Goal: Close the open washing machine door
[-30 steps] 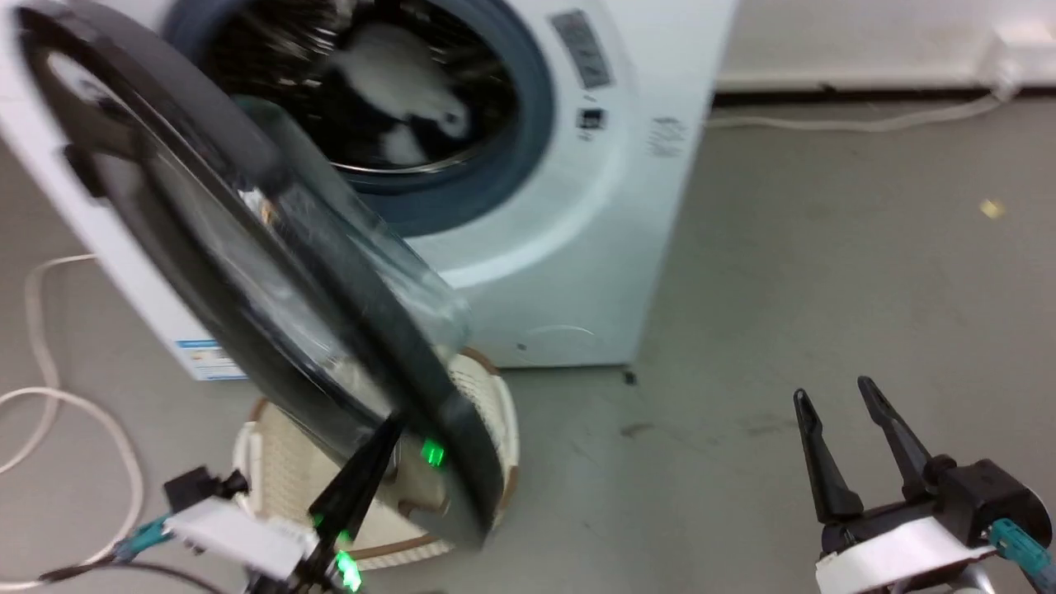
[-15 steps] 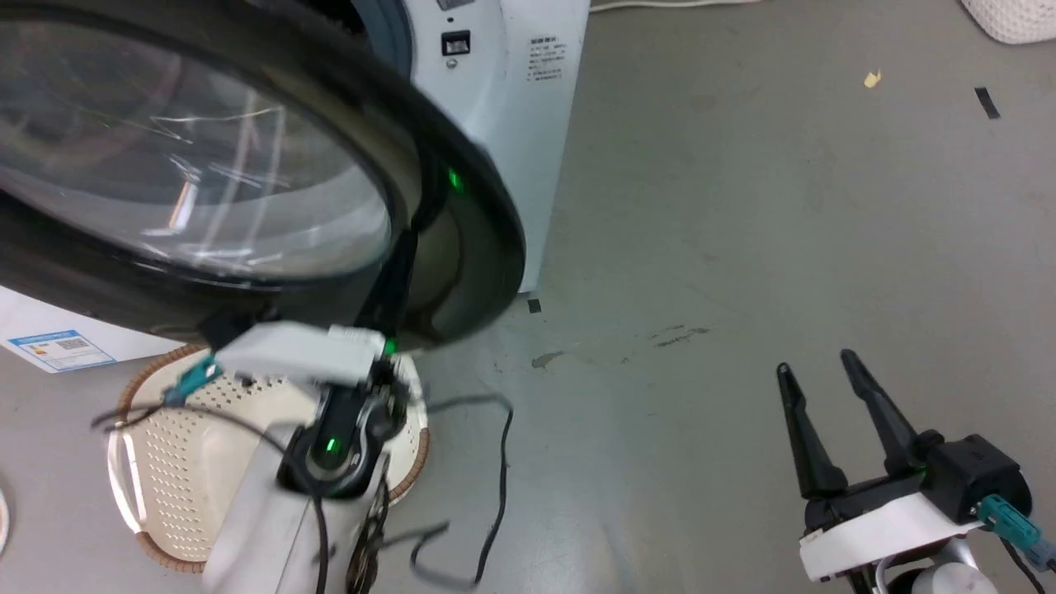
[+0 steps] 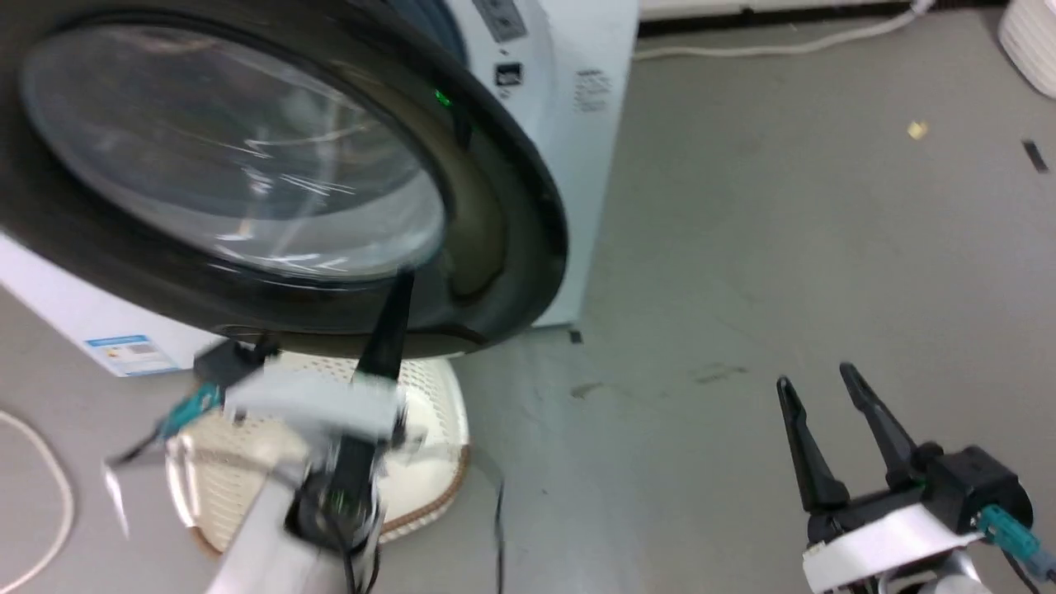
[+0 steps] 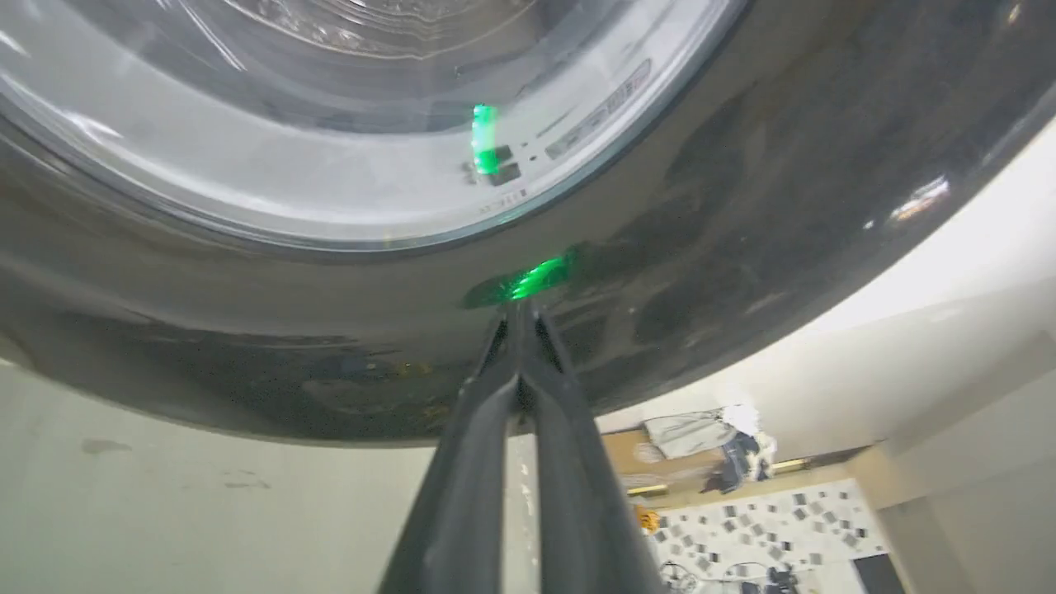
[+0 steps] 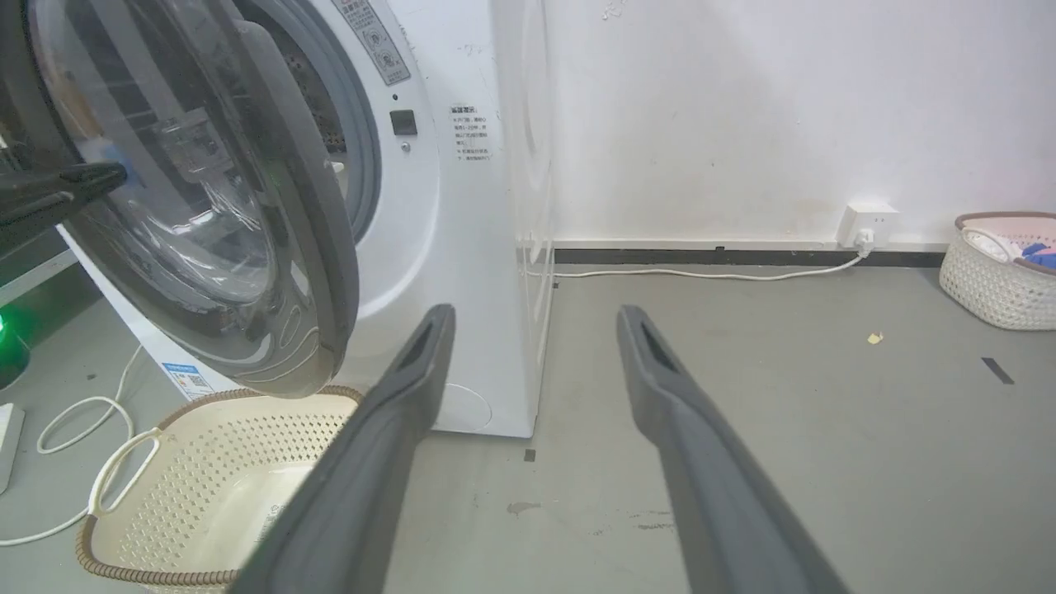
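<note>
The washing machine door [image 3: 495, 206], with its wide glossy black rim and bulging glass window, stands partly open in front of the white washing machine [image 3: 586, 165]. In the right wrist view the door [image 5: 318, 247] hangs at an angle to the grey-ringed drum opening [image 5: 363, 165], with a gap between them. My left gripper [image 3: 402, 285] is shut and empty. Its joined tips press on the door's lower black rim [image 4: 742, 206], as the left gripper [image 4: 520, 309] shows close up. My right gripper [image 3: 813, 375] is open and empty above the floor at the lower right, well away from the door.
A cream perforated laundry basket [image 3: 437, 412] sits on the floor below the door, under my left arm. White cable [image 3: 49, 495] loops at the far left. Another basket [image 5: 998, 272] stands by the wall at the right, near a wall socket [image 5: 866, 223].
The door has swung from wide open toward the machine, pushed by my shut left gripper on its lower rim. The head camera has shifted. The right gripper has stayed put.
</note>
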Controlling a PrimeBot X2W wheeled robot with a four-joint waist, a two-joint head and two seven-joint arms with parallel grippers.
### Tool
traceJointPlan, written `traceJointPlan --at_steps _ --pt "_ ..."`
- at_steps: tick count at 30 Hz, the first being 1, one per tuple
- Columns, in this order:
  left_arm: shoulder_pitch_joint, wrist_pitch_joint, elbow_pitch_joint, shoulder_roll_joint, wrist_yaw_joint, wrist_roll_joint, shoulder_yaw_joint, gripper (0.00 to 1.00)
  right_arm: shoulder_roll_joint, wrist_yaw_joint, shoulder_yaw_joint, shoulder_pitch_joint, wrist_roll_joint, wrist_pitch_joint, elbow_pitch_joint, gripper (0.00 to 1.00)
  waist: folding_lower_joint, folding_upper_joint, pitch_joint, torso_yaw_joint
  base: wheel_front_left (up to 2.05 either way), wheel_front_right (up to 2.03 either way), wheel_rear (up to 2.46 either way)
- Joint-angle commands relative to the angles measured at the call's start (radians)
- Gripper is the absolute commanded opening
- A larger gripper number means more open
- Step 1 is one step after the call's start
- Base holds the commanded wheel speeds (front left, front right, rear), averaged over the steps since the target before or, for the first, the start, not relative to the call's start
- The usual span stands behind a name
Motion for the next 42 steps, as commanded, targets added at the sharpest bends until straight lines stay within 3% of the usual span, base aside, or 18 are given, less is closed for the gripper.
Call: traceJointPlan --at_steps 1,6,11,17,23,30,34,35,36,42 --pt "0.053 -0.029 -0.024 0.038 -0.004 0.049 -0.028 1.0 -0.006 0.001 -0.002 0.022 -0.009 -0.005 0.001 1.0 0.0 -0.0001 -0.043 0.044 0.0 0.0 0.0" --pt "0.189 -0.116 -0.1 0.142 -0.004 0.211 -0.098 1.0 -0.018 0.001 -0.005 0.067 -0.018 -0.005 -0.003 1.0 0.0 -0.0001 -0.109 0.118 0.0 0.0 0.0" --pt "0.301 -0.137 -0.151 0.173 -0.004 0.405 -0.019 1.0 -0.028 0.001 0.005 0.098 -0.024 -0.005 -0.01 1.0 0.0 -0.0001 -0.156 0.188 0.0 0.0 0.0" --pt "0.415 -0.138 -0.229 0.085 0.014 0.747 0.165 1.0 -0.044 0.001 0.033 0.113 -0.021 -0.005 -0.014 1.0 0.0 -0.0001 -0.183 0.25 0.0 0.0 0.0" --pt "0.496 -0.138 -0.297 -0.015 0.01 0.984 0.298 1.0 -0.066 0.001 0.071 0.115 -0.007 -0.005 -0.019 1.0 0.0 -0.0001 -0.194 0.29 0.0 0.0 0.0" --pt "0.564 -0.138 -0.337 -0.006 0.006 1.288 0.277 1.0 -0.076 0.001 0.078 0.124 -0.008 -0.005 -0.024 1.0 0.0 -0.0001 -0.196 0.33 0.0 0.0 0.0" --pt "0.572 -0.138 -0.343 -0.022 0.032 1.349 0.266 1.0 -0.087 0.001 0.104 0.119 -0.007 -0.001 -0.023 1.0 0.0 -0.0001 -0.18 0.354 0.0 0.0 0.0" --pt "0.57 -0.138 -0.345 -0.023 0.035 1.361 0.261 1.0 -0.092 0.001 0.112 0.115 -0.005 0.002 -0.024 0.38 0.0 -0.0001 -0.173 0.361 0.0 0.0 0.0" --pt "0.568 -0.138 -0.348 -0.025 0.037 1.373 0.255 1.0 -0.099 0.001 0.122 0.109 -0.003 0.004 -0.027 0.0 0.0 -0.0001 -0.165 0.368 0.0 0.0 0.0" --pt "0.541 -0.138 -0.369 -0.044 0.051 1.391 0.231 1.0 -0.171 0.001 0.216 0.014 0.037 0.03 -0.043 0.0 0.0 -0.0001 -0.093 0.397 0.0 0.0 0.0"
